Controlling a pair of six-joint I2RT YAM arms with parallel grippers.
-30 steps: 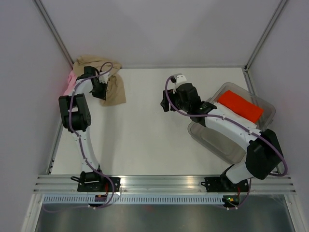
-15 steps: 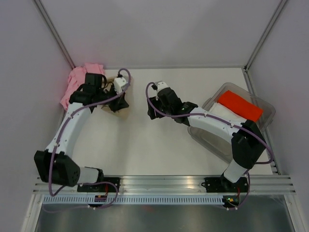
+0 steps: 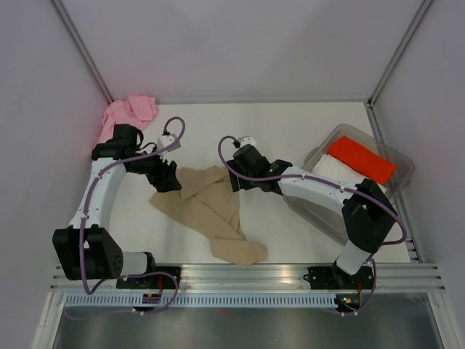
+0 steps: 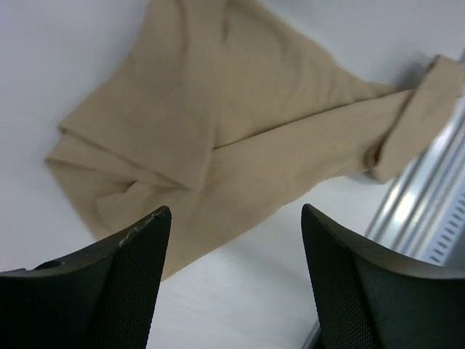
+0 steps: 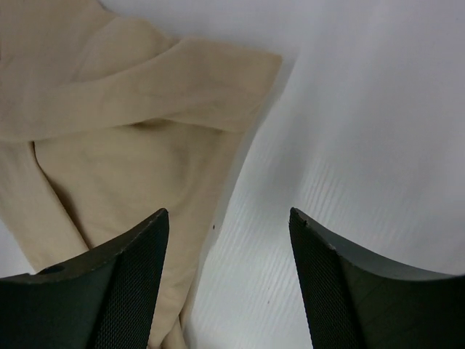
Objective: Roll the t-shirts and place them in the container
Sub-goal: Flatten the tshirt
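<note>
Now that the tan t-shirt point(image 3: 211, 207) has been pulled from the 11 o'clock corner to mid-desk point(image 3: 305, 131) and released crumpled, the left pincer point(image 4: 234, 211) and right pincer point(image 5: 227, 212) are held open, empty; flattening is likely needed before rolling

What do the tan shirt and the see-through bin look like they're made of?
Tan short-sleeved cloth t-shirt: soft matte fabric, perhaps cotton; it lies limp in folds. Clear rounded bin: smooth, likely rigid plastic; the table shows through its walls.

You are viewing a white table point(image 3: 290, 131): a tan t-shirt point(image 3: 211, 211) is lying mid-front, a pink t-shirt point(image 3: 127, 113) is bunching far-left, and a clear bin point(image 3: 327, 218) is sitting right.
</note>
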